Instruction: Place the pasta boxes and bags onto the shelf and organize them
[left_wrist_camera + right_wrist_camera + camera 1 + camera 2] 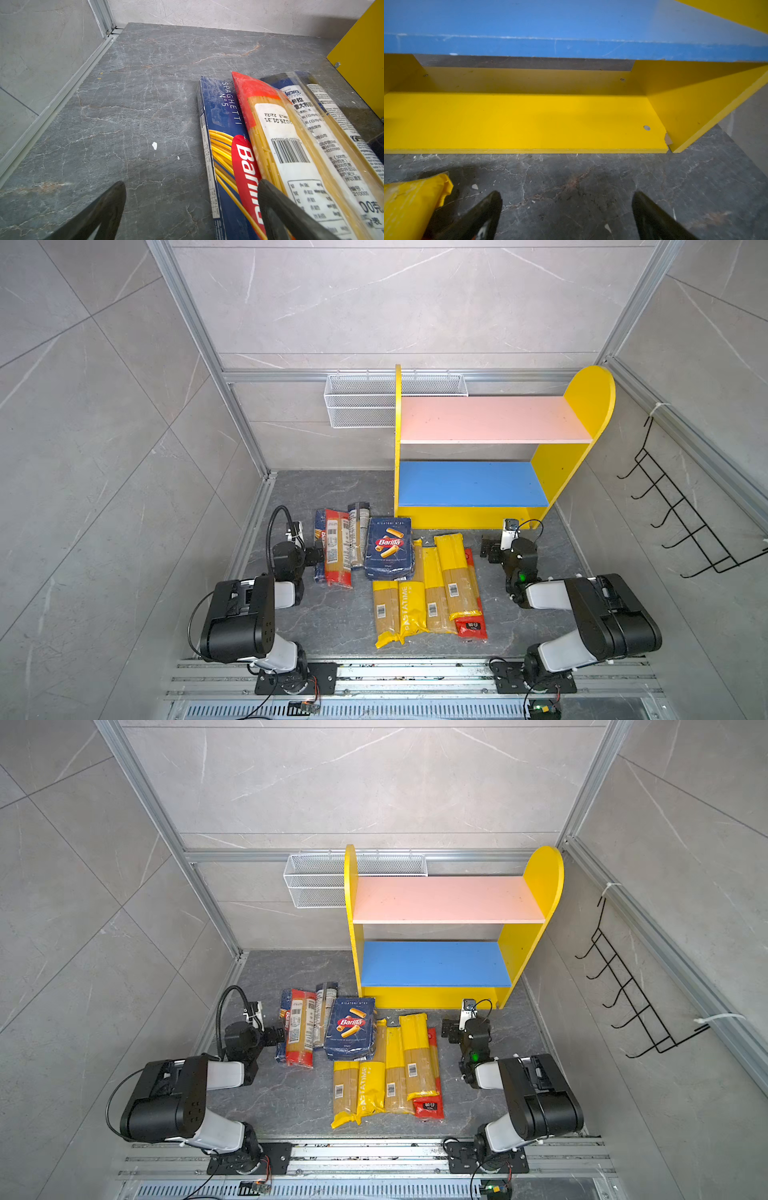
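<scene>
Left pincer spread, empty, one finger by the red-and-clear bag that leans on the spaghetti box, right of frame. Right pincer spread, empty, facing the shelf base; yellow bag end lower left. All pasta lies on the counter, none shelved. Risk: overlapping slick bags drag neighbours when pinched. Both shelf boards bare; counter open at left.

Black-and-white arms, looping black cables, green light

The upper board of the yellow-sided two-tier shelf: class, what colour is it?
The upper board is pale pink, seen best in a top view.
</scene>
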Robot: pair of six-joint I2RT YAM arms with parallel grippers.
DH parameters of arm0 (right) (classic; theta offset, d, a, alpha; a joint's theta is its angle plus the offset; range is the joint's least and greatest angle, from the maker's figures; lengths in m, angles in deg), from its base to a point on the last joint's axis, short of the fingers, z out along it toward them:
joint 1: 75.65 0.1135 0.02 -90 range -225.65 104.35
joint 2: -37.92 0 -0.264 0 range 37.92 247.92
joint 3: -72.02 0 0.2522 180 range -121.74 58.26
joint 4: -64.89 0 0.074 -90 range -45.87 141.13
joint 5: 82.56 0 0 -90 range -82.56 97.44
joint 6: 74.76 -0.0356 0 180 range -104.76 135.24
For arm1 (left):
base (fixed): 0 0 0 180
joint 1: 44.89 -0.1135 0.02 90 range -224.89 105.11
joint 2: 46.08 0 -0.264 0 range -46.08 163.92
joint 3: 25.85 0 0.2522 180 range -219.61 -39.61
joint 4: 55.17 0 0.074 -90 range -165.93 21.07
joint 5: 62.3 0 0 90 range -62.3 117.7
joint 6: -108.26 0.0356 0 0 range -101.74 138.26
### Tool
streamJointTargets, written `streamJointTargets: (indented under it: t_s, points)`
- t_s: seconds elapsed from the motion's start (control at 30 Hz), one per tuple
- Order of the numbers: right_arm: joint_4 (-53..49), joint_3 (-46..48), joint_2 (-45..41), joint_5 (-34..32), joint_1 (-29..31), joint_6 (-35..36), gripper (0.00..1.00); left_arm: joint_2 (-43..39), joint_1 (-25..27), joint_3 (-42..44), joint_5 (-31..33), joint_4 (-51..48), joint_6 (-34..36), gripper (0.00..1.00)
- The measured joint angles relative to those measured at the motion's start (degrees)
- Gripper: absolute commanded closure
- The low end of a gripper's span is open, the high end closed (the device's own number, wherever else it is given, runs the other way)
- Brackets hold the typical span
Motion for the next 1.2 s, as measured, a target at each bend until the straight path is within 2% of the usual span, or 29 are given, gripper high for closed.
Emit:
streamJointTargets:
  t_s: [0.97, 1.07, 1.2]
  points:
    - [-0.11, -0.04, 0.00, -0.02, 0.00, 0.00, 0.00, 0.00, -0.02, -0.09, -0.02, -0.55, 0.00, 0.02]
    - [-4.55, -1.51, -1.51, -1.01, 0.00, -0.07, 0.00, -0.02, -0.02, -0.20, -0.02, -1.40, 0.00, 0.07]
    - [-10.23, -3.87, -6.05, -5.44, 0.39, -1.22, 0.01, -1.77, -0.02, -3.48, 0.46, -8.46, -0.02, 0.10]
